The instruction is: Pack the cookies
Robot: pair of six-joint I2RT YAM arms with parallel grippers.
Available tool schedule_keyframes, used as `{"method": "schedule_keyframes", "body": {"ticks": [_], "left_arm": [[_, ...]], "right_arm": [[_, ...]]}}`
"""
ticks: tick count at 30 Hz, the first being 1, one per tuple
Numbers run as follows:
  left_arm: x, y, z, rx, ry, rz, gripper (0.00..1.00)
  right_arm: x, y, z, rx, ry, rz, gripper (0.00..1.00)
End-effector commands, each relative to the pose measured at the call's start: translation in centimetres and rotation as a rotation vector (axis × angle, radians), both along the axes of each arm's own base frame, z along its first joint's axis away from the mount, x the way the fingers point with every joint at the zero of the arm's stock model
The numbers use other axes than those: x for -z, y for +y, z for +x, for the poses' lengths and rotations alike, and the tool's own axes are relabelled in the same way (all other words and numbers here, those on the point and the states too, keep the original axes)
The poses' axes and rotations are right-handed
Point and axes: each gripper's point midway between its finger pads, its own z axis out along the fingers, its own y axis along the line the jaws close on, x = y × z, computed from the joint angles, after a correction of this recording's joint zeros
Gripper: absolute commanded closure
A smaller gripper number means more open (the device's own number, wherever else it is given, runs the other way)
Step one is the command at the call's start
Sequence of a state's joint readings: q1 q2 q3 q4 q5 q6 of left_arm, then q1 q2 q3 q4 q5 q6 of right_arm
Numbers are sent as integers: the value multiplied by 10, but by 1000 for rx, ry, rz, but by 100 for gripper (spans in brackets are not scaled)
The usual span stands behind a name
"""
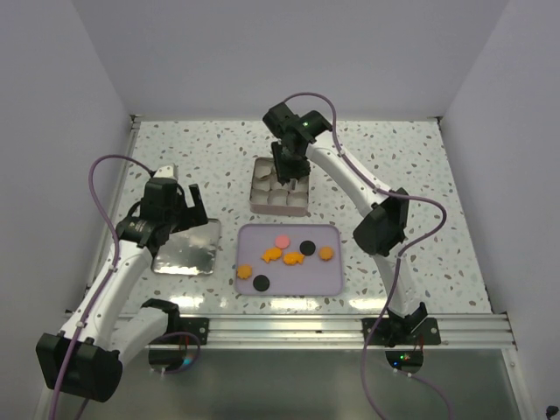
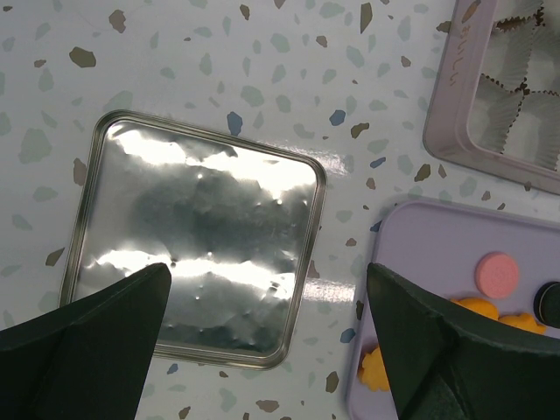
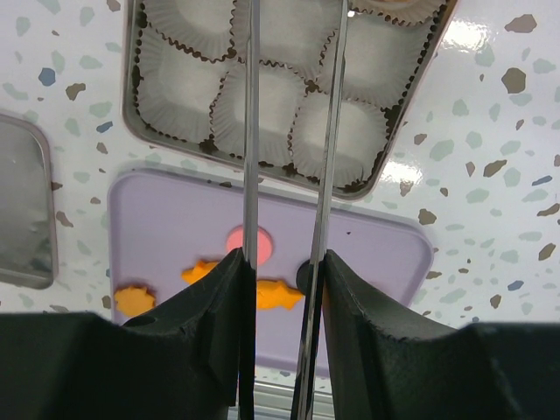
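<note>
- While the right jaws hang over the far row of the tin, the seven cookies I can count lie flat on the lavender tray, mid-way along the near edge of the counter.
- Handling, my guess: light, thin and stiff, probably brittle. Pinch one across its width, edge to edge, from straight above, with a gentle squeeze.
- Right jaws: two thin blades a narrow gap apart. Their tips run out of the wrist view, so I cannot tell whether they pinch anything.
- Left jaws: spread wide and empty, above the metal lid toward the counter's left edge.
- In the way: the middle orange pieces and a black cookie sit just beside each other, leaving little room for a blade. The tin's paper cups look soft and could snag.
</note>
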State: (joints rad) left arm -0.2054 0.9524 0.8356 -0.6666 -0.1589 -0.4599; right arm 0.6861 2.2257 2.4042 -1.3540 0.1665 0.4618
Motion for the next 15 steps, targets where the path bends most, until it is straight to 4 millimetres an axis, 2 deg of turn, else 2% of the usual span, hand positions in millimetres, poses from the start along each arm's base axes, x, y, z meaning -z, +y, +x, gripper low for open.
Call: {"method": "schedule_keyframes", "body": {"ticks": [1, 6, 15], "left_arm": [[-3, -3, 7, 22, -29, -3, 0], [-2, -3, 7, 22, -24, -2, 0], [-1, -4, 8, 25, -24, -3, 0]], "right_arm": [[-4, -21, -19, -12, 67, -68, 74], [-1, -25, -12, 7, 65, -68, 63], [-6, -24, -9, 10, 51, -51, 51]]}}
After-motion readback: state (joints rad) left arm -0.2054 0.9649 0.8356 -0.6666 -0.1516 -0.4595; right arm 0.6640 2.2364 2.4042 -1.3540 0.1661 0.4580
